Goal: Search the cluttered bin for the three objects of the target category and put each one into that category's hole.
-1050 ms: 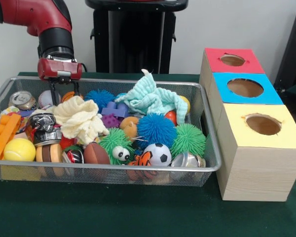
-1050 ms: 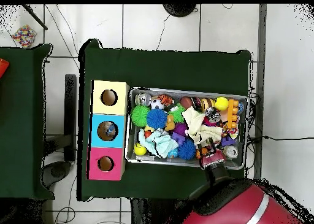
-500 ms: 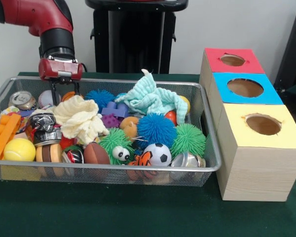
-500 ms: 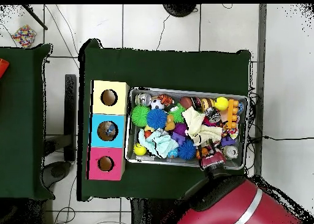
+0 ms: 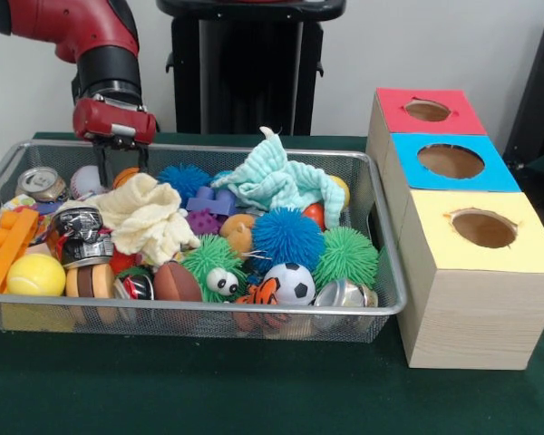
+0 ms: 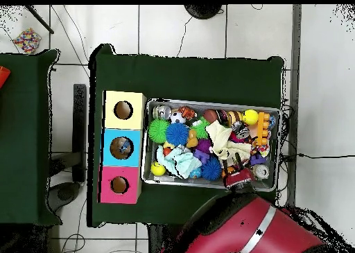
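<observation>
A wire bin (image 5: 254,309) holds mixed toys: a cream cloth (image 5: 150,217), a teal cloth (image 5: 276,181), a blue spiky ball (image 5: 286,237), a green spiky ball (image 5: 346,256), a soccer ball (image 5: 295,284), a yellow tennis ball (image 5: 34,274), drink cans (image 5: 42,184) and orange blocks (image 5: 7,246). My gripper (image 5: 124,168) hangs over the bin's far left corner, open and empty, just above an orange ball (image 5: 125,176) and beside a baseball (image 5: 84,181). In the overhead view the gripper (image 6: 239,177) sits at the bin's lower right rim.
Right of the bin stands a wooden box with a red hole (image 5: 427,110), a blue hole (image 5: 450,160) and a yellow hole (image 5: 483,228). From above the box (image 6: 122,147) lies left of the bin (image 6: 211,102). A black stand rises behind the table.
The gripper has lifted a little above the bin corner with nothing in it. In the overhead view the arm's red body has swung left.
</observation>
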